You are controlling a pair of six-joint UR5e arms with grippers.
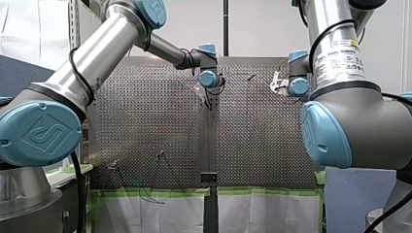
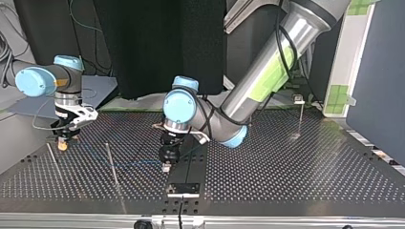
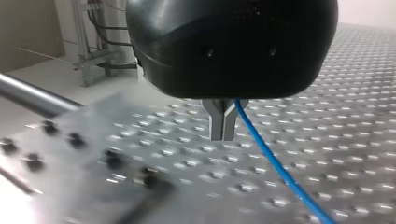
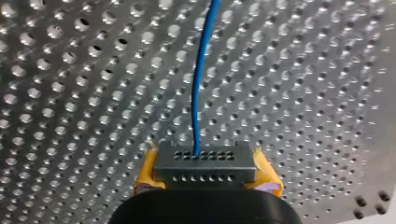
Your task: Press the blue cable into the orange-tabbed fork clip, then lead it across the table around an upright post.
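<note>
With my left claw (image 3: pixel 223 125) pinched shut on the blue cable (image 3: pixel 271 161), which runs low over the table (image 2: pixel 286 167) from under my right claw (image 2: pixel 64 136) (its grip I cannot tell), keep it taut and low while rounding 1 post (image 2: pixel 111 162).

Table (image 4: pixel 303 93): bare perforated metal, gleaming, light catching on the hole rims.
Blue cable (image 4: pixel 200 84): smooth plastic-looking jacket, giving off a slight sheen.
Left gripper (image 3: pixel 222 135): casing is shining like glossy black plastic; fingers (image 3: pixel 215 123) are showing as dull grey metal.
Right gripper (image 4: pixel 207 171): a matt dark-grey holed block is sitting at its tip; yellow pads (image 4: pixel 145 175) are looking soft, rubbery.
Arm tubes (image 1: pixel 97 53): brushed silver metal, glowing softly.
Joint caps (image 1: pixel 41 133): smooth light-blue plastic, shining faintly.
Upright post (image 2: pixel 111 164): thin bare metal rod, glinting.
Curtain (image 2: pixel 157 43): looking like black cloth, matt, reflecting nothing.
Tape (image 1: pixel 155 192): green, matt, papery, lying flat.
</note>
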